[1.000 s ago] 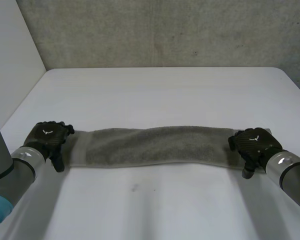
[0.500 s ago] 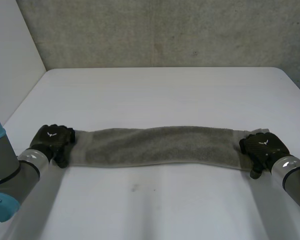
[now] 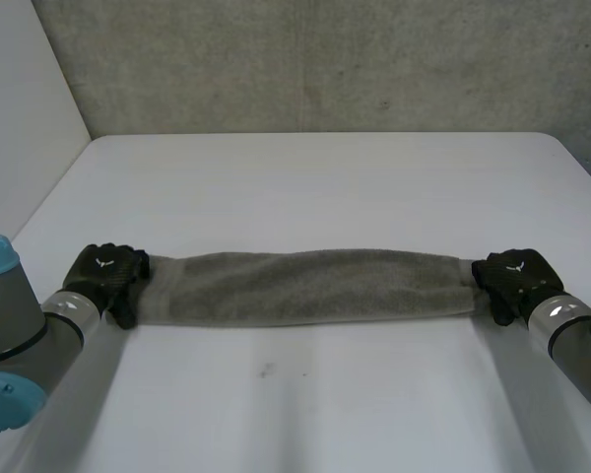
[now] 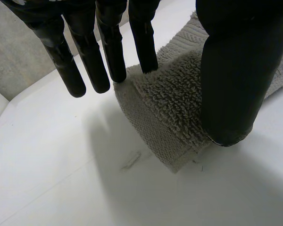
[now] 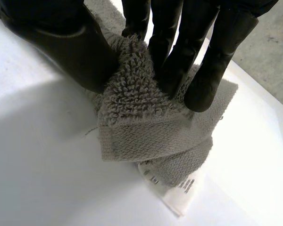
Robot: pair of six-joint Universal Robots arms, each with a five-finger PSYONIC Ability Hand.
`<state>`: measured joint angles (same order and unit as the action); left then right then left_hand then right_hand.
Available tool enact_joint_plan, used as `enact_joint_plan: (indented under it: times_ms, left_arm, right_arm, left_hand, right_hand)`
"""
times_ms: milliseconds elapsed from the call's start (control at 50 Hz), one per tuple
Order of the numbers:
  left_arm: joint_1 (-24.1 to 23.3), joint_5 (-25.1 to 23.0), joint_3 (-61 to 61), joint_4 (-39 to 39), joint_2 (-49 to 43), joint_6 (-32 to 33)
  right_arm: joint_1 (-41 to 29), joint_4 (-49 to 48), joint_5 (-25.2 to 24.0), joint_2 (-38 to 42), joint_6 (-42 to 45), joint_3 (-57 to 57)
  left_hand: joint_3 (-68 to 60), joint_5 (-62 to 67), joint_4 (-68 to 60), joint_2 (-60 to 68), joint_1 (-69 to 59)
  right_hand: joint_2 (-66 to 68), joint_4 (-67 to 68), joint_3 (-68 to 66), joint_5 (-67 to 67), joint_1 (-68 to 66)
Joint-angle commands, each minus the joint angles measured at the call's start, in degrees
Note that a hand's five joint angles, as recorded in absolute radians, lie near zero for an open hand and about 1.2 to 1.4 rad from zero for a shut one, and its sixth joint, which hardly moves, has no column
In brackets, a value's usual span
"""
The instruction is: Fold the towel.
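Note:
A grey terry towel [image 3: 305,286], folded into a long narrow strip, lies across the white table [image 3: 325,187] from one hand to the other. My left hand [image 3: 103,277] is at its left end. In the left wrist view its fingers [image 4: 92,61] hang straight over the end's far edge while the thumb [image 4: 231,70] rests on the towel [image 4: 174,103], with no pinch. My right hand [image 3: 512,277] is at the right end. There the thumb [image 5: 70,42] and curled fingers [image 5: 198,56] squeeze the bunched towel [image 5: 146,127] between them. A white label [image 5: 179,190] sticks out beneath that end.
A grey concrete wall [image 3: 325,59] runs behind the table, and a white panel [image 3: 20,118] stands at its left side. A small dark mark [image 3: 266,371] shows on the table in front of the towel.
My right hand has closed on the towel's right end and bunched it up. My left hand has settled closer onto the left end.

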<state>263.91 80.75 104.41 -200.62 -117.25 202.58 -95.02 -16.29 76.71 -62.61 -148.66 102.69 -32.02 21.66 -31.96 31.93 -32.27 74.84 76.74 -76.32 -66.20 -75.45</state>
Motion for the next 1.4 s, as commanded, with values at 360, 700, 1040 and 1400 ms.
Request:
enact_joint_plan:
  times_ms: [360, 700, 1040, 1400]
  left_arm:
    - [-0.2, -0.2, 0.4, 0.1, 0.0, -0.1]
    - [-1.6, 0.1, 4.3, 1.4, 12.8, -6.6]
    - [-0.9, 0.2, 3.7, 28.1, 25.6, -6.1]
    - [-4.4, 1.5, -37.4, 26.2, 4.1, -11.2]
  right_arm:
    - [0.8, 0.5, -1.0, -3.4, -0.8, 1.5]
    - [0.8, 2.4, -0.4, -7.6, -0.7, 2.3]
    - [4.6, 40.7, -3.7, -17.9, 10.9, -2.5]
    - [-2.2, 25.9, 0.9, -2.3, -4.1, -39.4]
  left_hand:
    - [-10.8, 11.2, -10.9, 10.9, -10.5]
    - [-48.0, 48.3, -48.0, 48.1, -47.7]
    - [-48.0, 48.3, -48.0, 48.1, -47.7]
    - [-48.0, 48.3, -48.0, 48.1, -47.7]
  right_hand:
    - [5.2, 3.3, -3.7, -3.8, -4.6]
    - [5.2, 3.3, -3.7, -3.8, -4.6]
    - [5.2, 3.3, -3.7, -3.8, -4.6]
    - [5.2, 3.3, -3.7, -3.8, -4.6]
